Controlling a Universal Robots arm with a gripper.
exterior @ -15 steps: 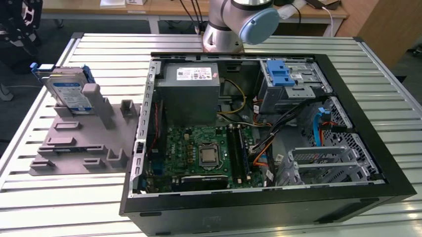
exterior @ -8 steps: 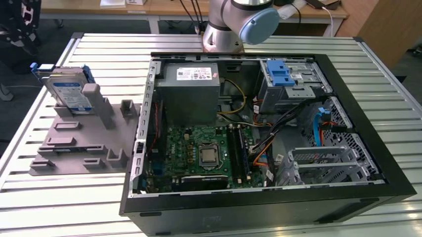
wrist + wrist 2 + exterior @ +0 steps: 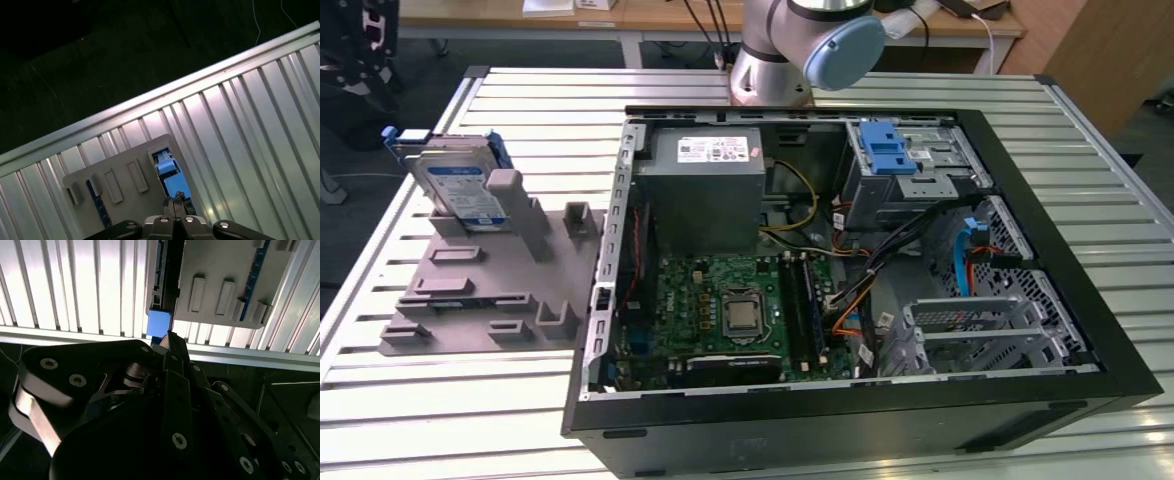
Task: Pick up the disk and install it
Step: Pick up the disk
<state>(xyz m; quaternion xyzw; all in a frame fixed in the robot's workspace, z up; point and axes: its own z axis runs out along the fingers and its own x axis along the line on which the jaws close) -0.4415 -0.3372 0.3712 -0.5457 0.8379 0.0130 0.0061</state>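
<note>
Your disk [image 3: 460, 190] stands on edge in the grey holder [image 3: 480, 290] on the bench [image 3: 454, 400], at the exterior view's left, about ten o'clock from the open computer case [image 3: 854, 425]. In the first wrist view the pincer [image 3: 175, 202] hangs over the disk's blue end tab [image 3: 167, 167], not touching it. Its tips look pressed together with nothing between them, though the dark angle leaves you some doubt. The arm's base [image 3: 767, 70] sits at twelve o'clock of the case.
</note>
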